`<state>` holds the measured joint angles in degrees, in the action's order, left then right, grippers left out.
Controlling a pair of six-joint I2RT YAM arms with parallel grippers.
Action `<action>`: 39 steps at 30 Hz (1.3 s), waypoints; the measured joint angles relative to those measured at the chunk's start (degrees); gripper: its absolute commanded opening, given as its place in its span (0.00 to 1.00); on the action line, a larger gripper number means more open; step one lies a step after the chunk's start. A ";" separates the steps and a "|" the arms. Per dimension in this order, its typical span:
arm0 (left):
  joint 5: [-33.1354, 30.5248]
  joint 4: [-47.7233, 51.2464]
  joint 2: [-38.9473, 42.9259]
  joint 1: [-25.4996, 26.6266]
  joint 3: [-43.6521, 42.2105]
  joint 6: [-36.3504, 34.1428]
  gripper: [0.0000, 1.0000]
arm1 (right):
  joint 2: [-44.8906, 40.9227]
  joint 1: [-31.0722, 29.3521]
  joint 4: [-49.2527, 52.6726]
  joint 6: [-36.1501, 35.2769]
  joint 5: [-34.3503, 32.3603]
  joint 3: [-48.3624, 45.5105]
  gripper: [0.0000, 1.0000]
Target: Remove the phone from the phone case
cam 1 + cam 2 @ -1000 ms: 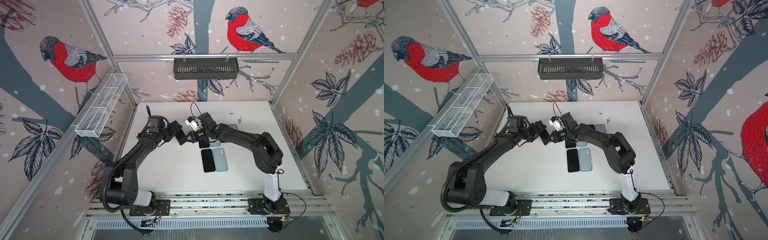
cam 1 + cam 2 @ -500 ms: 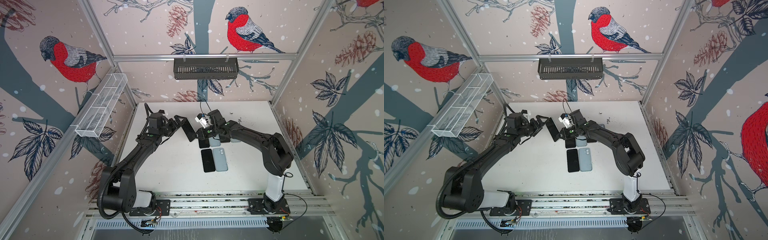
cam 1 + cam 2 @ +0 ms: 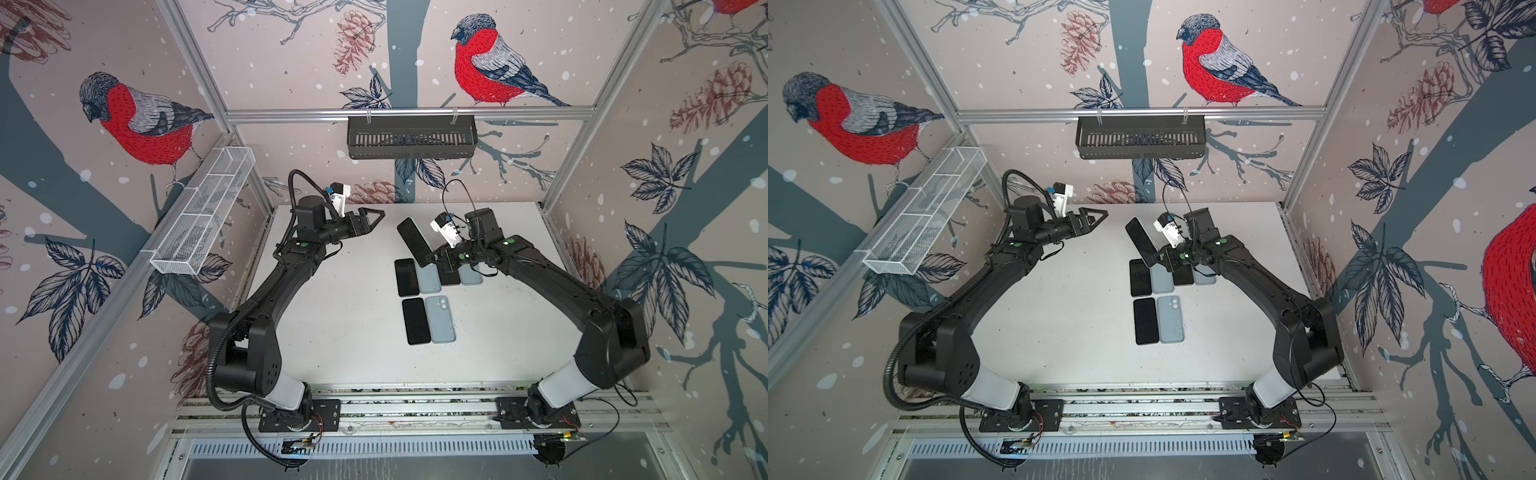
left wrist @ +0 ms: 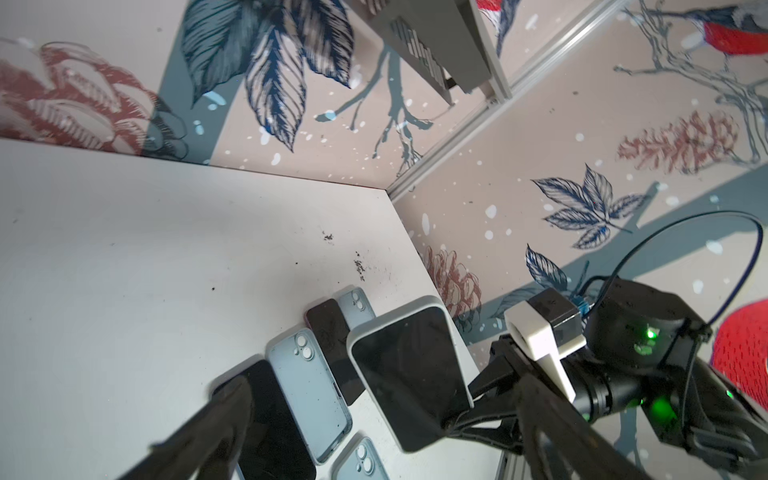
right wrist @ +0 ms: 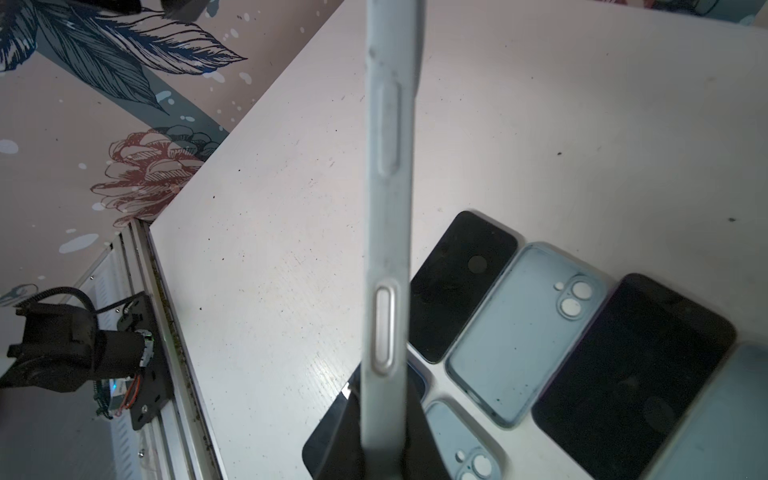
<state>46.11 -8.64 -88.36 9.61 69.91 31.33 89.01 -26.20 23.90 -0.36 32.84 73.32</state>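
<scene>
My left gripper (image 3: 376, 222) has let go and drawn back upper left, wide open; my right gripper (image 3: 433, 259) pinches the cased phone (image 3: 410, 239).

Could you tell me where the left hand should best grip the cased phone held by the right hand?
Probably its free far end, coming from the left. The right hand clamps the near end, so the cased phone juts up off the table toward the open left hand.

Matt, perhaps silicone, phone case (image 5: 386, 208)
</scene>
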 measured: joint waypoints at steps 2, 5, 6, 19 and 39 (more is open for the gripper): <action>2.67 0.33 -0.87 0.00 1.11 -3.50 0.98 | -1.66 1.25 0.20 -4.24 0.02 -1.22 0.00; 6.36 1.16 -1.46 0.00 2.14 -9.09 0.97 | -3.58 2.84 0.22 -10.27 0.37 -2.56 0.00; 7.50 1.90 -1.46 0.00 2.21 -11.28 0.97 | -4.17 3.56 0.20 -12.44 1.14 -2.97 0.00; 14.53 10.62 3.06 2.08 -2.78 -39.76 0.93 | -2.86 6.45 4.94 -35.78 11.52 -2.38 0.00; 20.55 10.56 1.29 4.63 -4.85 -51.76 0.46 | 0.44 3.28 10.64 -42.07 16.74 0.28 0.00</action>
<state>66.65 1.91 -87.07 14.24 65.06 -20.43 89.45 -22.92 34.54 -42.44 49.58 73.60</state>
